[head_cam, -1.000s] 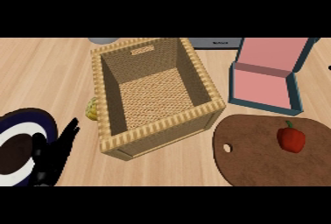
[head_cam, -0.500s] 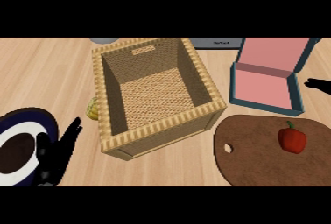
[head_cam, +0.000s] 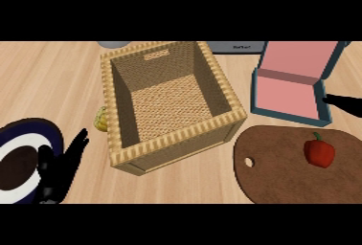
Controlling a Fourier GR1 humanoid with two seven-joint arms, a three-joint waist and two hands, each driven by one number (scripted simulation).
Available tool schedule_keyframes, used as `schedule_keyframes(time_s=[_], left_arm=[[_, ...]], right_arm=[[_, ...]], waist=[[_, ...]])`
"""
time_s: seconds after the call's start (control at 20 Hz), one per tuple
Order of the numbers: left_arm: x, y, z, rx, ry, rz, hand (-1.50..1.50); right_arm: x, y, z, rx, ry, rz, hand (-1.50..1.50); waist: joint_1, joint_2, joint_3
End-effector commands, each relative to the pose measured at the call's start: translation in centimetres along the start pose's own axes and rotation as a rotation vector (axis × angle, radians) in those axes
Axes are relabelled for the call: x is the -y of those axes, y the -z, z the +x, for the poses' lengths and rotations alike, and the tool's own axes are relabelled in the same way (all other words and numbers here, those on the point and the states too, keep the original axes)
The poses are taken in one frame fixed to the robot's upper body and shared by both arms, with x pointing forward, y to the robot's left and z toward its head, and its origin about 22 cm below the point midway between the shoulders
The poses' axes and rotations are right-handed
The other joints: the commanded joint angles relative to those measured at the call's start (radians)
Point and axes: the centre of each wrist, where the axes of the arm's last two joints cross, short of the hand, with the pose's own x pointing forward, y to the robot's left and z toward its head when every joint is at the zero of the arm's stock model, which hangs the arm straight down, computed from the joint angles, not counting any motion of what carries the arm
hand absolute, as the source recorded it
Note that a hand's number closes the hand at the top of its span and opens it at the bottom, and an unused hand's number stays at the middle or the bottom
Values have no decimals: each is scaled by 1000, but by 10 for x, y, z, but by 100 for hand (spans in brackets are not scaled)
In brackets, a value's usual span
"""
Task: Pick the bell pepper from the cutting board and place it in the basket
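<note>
Left hand (head_cam: 60,167) low at left, fingers straight and spread upward. Right hand (head_cam: 344,103) at right edge above bell pepper (head_cam: 320,151); finger state unreadable.

Steep head view over counter (head_cam: 42,72)

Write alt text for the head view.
A red bell pepper lies on a brown cutting board, right of a wicker basket. The right hand enters at the right edge; the open left hand rests lower left.
</note>
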Motion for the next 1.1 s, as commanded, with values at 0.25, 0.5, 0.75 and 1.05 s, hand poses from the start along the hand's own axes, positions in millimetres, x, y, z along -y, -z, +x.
schedule_keyframes(time_s=[0.25,0.5,0.75,1.05], left_arm=[[-10,5,-20,-114,-33,-2,0],[9,8,-5,-105,0,12,0],[-2,5,-7,-114,-7,1,0],[6,-5,-14,-118,-21,3,0]], right_arm=[[-45,19,-11,-3,-7,-8,-150],[-52,23,-16,25,7,-13,-150],[-44,45,-8,-4,-13,-2,-150],[-61,52,-4,-78,-91,81,-150]], waist=[[-7,9,-13],[-7,9,-12],[4,10,-12],[5,9,-13]])
